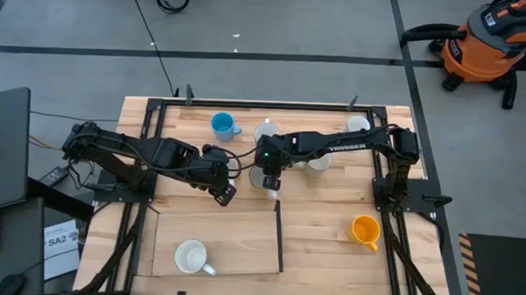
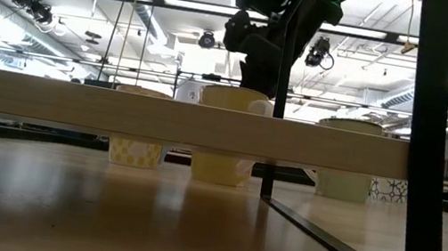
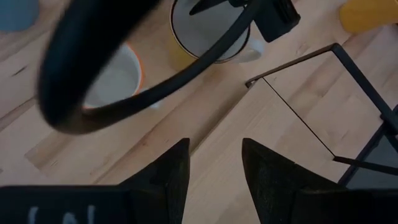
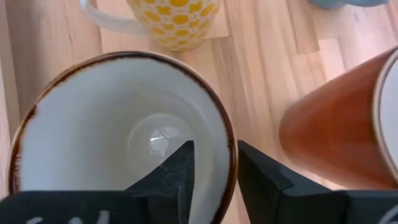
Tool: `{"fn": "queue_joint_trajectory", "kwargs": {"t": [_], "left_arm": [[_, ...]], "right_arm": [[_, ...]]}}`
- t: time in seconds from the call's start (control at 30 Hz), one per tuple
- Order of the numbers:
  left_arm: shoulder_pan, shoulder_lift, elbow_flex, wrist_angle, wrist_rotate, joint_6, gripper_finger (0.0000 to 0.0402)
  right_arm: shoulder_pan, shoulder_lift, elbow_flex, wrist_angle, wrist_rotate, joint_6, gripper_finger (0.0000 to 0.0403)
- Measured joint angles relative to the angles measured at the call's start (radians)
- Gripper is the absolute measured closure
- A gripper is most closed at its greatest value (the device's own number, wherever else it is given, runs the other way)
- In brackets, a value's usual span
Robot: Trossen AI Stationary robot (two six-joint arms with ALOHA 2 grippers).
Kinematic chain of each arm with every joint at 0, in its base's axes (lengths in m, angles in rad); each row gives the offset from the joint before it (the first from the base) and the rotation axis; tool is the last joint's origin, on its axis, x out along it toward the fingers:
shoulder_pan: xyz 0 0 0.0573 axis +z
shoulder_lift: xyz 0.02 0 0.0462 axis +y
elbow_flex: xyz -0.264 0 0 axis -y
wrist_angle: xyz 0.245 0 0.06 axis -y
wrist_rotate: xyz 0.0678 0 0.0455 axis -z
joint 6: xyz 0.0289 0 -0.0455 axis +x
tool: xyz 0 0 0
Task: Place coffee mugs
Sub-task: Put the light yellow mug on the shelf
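My right gripper (image 1: 270, 180) is open above the table's middle. Its fingers straddle the rim of a pale yellow mug (image 4: 112, 130) with a brown rim and a white inside, which stands upright on the table (image 2: 222, 166). My left gripper (image 3: 216, 162) is open and holds nothing, just left of that mug (image 1: 227, 194). A reddish-brown mug (image 4: 336, 130) and a yellow-dotted mug (image 4: 174, 18) stand close by. The blue mug (image 1: 222, 124), orange-yellow mug (image 1: 364, 230) and several white mugs, one of them (image 1: 191, 256) on the board, stand apart. My right gripper comes from above, pointing down, with one finger (image 4: 183, 171) inside the mug and the other (image 4: 258, 171) outside, the rim (image 4: 229, 146) between them. Whether either finger touches the rim, I cannot tell. The mug stands upright on the table.
A light wooden board (image 1: 233, 231) with a black frame (image 1: 279, 237) lies at the near side, its frame posts showing in the low view (image 2: 423, 148). A black cable (image 3: 81, 87) loops in front of the left wrist camera. The mugs around the right gripper stand close together.
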Motion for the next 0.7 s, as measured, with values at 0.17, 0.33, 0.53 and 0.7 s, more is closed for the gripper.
{"fn": "queue_joint_trajectory", "kwargs": {"t": [0.17, 0.33, 0.53, 0.7], "left_arm": [[0.000, 0.000, 0.000, 0.000, -0.001, 0.000, 0.0248], [0.001, 0.000, 0.000, 0.001, -0.009, -0.001, 0.0248], [0.001, 0.000, 0.000, 0.002, -0.018, -0.003, 0.0248], [0.007, 0.000, 0.000, 0.011, -0.069, 0.012, 0.0248]], "right_arm": [[0.000, 0.000, 0.000, 0.019, 0.001, 0.000, 0.0260], [-0.005, -0.018, -0.001, 0.019, 0.000, 0.000, 0.0260], [-0.016, -0.139, -0.002, 0.009, 0.002, -0.037, 0.0260], [-0.030, -0.275, -0.001, -0.038, 0.002, -0.053, 0.0261]]}}
